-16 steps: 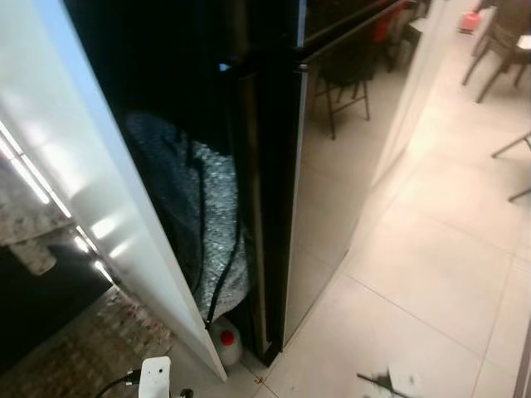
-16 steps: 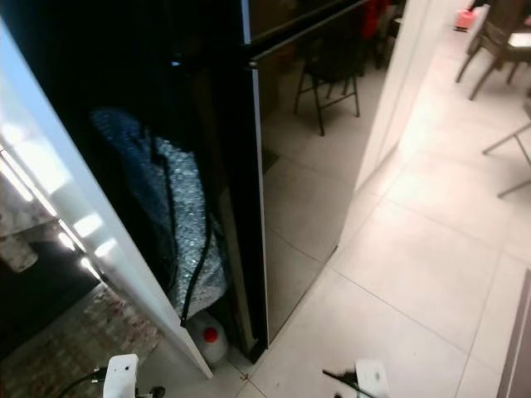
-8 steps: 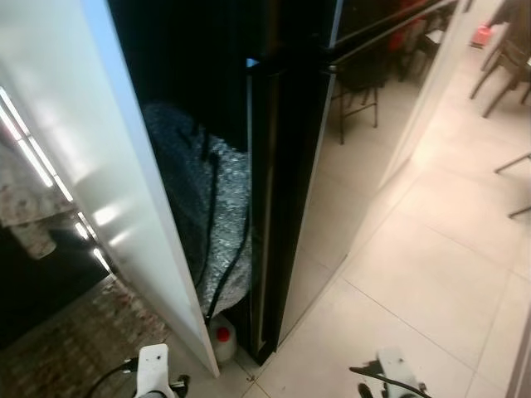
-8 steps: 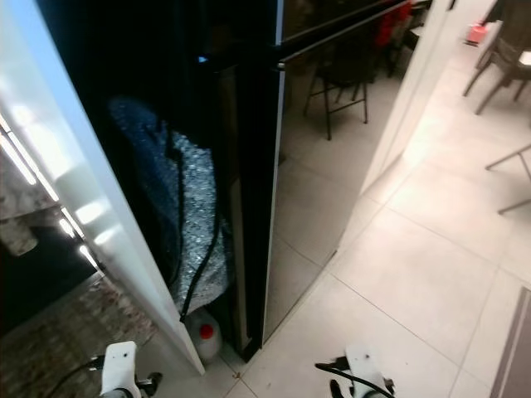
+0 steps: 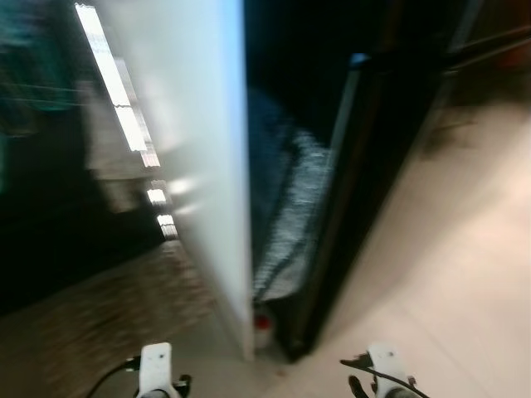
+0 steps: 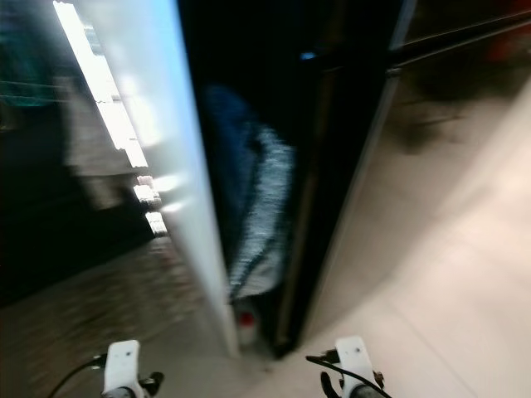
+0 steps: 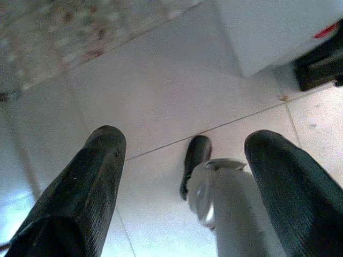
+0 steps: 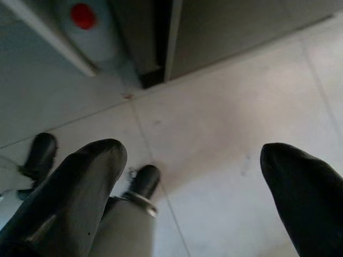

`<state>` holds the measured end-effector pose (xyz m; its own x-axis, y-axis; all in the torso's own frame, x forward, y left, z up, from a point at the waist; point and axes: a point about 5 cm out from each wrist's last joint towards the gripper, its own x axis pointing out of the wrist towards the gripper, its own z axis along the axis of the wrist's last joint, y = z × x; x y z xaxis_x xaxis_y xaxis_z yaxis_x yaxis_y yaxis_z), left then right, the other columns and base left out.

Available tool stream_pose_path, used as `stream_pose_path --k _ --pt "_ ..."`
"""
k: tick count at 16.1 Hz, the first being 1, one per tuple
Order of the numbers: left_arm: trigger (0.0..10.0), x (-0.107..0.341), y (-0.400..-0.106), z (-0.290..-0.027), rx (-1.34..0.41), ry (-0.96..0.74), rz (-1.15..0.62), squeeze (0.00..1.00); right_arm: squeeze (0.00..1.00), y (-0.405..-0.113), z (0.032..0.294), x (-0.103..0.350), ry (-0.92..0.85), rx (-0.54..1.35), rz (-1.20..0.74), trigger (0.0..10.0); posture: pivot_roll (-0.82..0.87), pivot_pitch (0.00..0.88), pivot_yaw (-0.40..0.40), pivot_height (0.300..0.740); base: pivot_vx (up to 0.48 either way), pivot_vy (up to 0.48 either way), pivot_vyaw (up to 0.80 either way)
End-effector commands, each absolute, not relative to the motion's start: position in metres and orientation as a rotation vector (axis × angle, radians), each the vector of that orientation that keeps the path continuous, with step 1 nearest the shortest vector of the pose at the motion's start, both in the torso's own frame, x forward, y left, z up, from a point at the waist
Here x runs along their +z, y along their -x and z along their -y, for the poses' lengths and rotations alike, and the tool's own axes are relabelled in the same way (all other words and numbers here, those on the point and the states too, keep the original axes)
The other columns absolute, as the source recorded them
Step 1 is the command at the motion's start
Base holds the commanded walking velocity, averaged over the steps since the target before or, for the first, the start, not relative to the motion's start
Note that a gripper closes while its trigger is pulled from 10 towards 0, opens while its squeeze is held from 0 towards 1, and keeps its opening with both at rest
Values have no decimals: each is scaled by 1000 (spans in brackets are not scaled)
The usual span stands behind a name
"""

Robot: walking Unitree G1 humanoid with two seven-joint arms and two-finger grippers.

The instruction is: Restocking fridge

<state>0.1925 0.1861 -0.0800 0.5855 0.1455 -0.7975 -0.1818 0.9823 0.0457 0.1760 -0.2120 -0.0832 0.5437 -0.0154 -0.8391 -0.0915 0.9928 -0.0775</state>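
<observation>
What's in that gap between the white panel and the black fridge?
In the eye views, a silvery padded sheet hangs there, with a red-capped jug on the floor below it.

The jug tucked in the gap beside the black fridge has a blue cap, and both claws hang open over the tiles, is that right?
Not quite: the jug's cap is red, as the right wrist view shows. It does sit in the gap beside the black fridge, and the left claw and right claw hang open over the tiles.

Motion blur smears the black fridge (image 5: 365, 191) and the silvery bundle (image 5: 286, 224) beside it.
</observation>
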Motion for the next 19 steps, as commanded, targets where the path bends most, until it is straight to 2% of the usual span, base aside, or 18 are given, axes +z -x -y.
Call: stream_pose_path --k 1,4,6,10,16,19 --pt "10000 -83 -188 -183 162 25 -957 0 0 -172 217 -84 104 18 -998 10000 48 0 7 740 0 0 788" --pt "10000 -84 -187 -180 119 -1 -965 0 0 -159 220 -88 88 6 -1013 10000 -19 0 46 740 0 0 788" --pt "10000 -80 -193 -185 121 -9 -942 0 0 -167 215 -86 87 15 -1005 10000 -74 16 61 740 0 0 791" --pt "10000 -72 -206 -193 132 -5 -905 0 0 -180 211 -82 92 27 -1011 10000 -28 0 14 740 0 0 797" --pt "10000 -69 -214 -187 97 -13 -905 0 0 -202 211 -71 93 21 -960 10000 -64 31 27 740 0 0 800" --pt "10000 -68 -217 -185 90 -10 -902 0 0 -197 218 -72 86 20 -968 10000 -67 42 24 740 0 0 800"
